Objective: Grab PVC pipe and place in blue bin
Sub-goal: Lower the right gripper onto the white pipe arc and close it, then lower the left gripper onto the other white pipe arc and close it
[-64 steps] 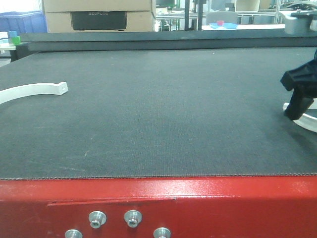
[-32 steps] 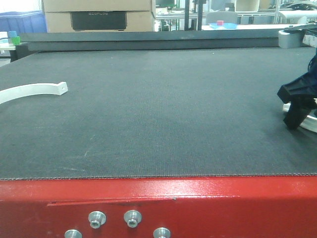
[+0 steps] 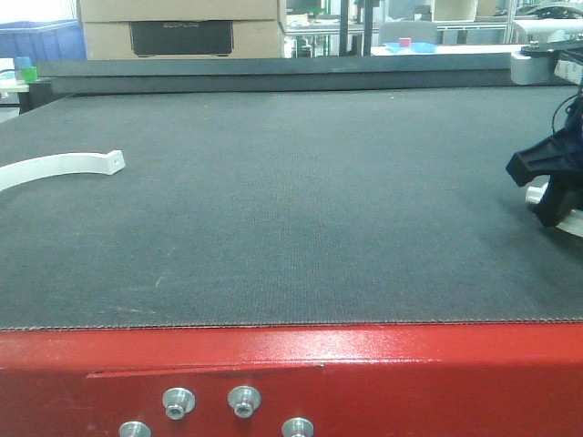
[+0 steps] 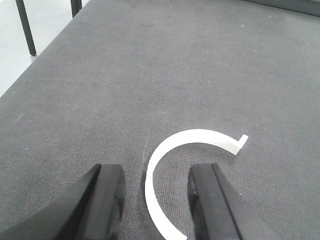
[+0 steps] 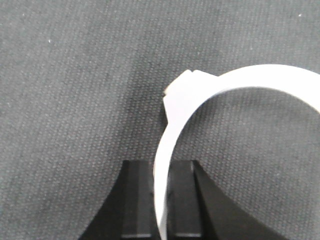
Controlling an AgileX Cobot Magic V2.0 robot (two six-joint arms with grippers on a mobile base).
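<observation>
Right gripper [image 3: 552,208] has edged up and back at the tabletop's [image 3: 291,209] right edge over the last second, jaws clenched on a curved white pipe piece [image 5: 240,80] near one end. Lift slowly: so thin a strip may pivot in that narrow grip on the way to the blue bin [image 3: 41,38], seemingly beyond the tabletop's far left corner. Left gripper [image 4: 155,200], jaws released, hovers over a second pipe piece [image 4: 165,150] near the tabletop's left edge.

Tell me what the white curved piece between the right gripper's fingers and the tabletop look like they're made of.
White curved piece: likely rigid plastic, PVC by the task; smooth, matte, uniformly white, with a clean-cut end. Tabletop: dark grey woven or felt-like mat; a fine, regular, non-glossy weave texture shows up close.
</observation>
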